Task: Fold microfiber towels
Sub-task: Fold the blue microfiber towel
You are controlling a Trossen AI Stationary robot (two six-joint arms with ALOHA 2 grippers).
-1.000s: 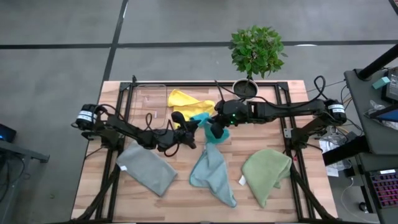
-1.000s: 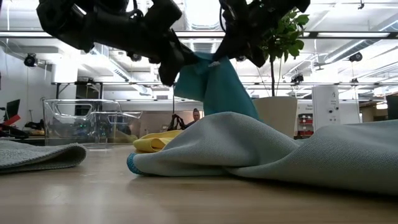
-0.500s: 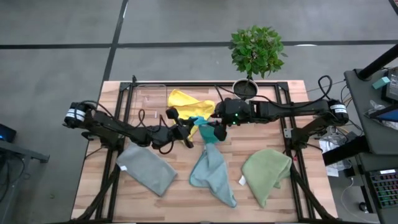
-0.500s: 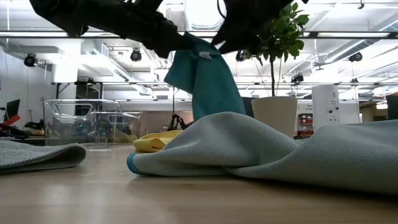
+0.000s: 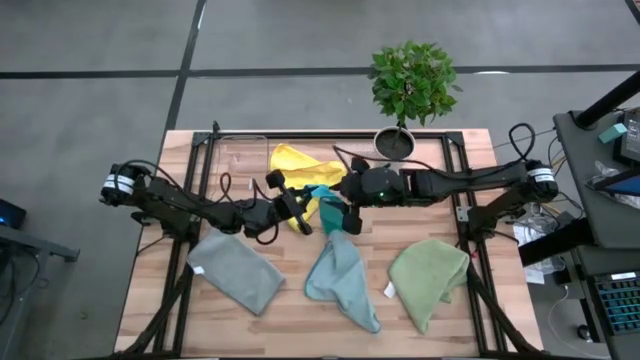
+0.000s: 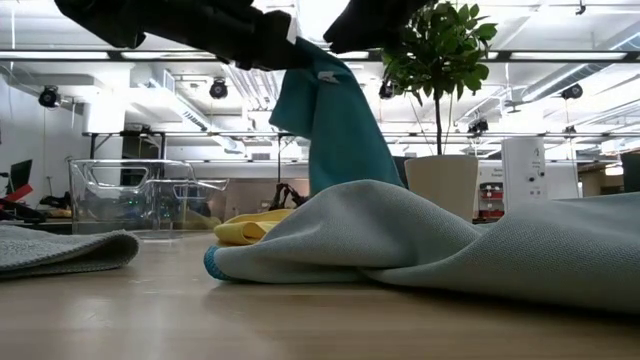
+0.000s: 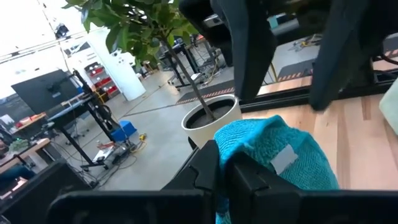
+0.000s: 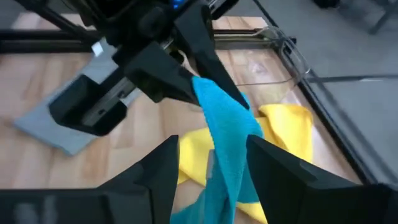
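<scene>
Five microfiber towels: one yellow (image 5: 296,162), one teal (image 5: 327,200), one light blue (image 5: 341,282), one olive green (image 5: 428,275), one grey (image 5: 236,271). One clear plastic bin (image 5: 240,150). One potted plant (image 5: 411,82). Two arms.

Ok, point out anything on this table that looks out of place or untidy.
Nothing is spilled or damaged. The teal towel hangs in the air, pinched by the left gripper, while the right gripper stands open around it. The light blue towel, the olive green towel and the yellow towel lie rumpled.

Bright overhead light, blurred wrist views
</scene>
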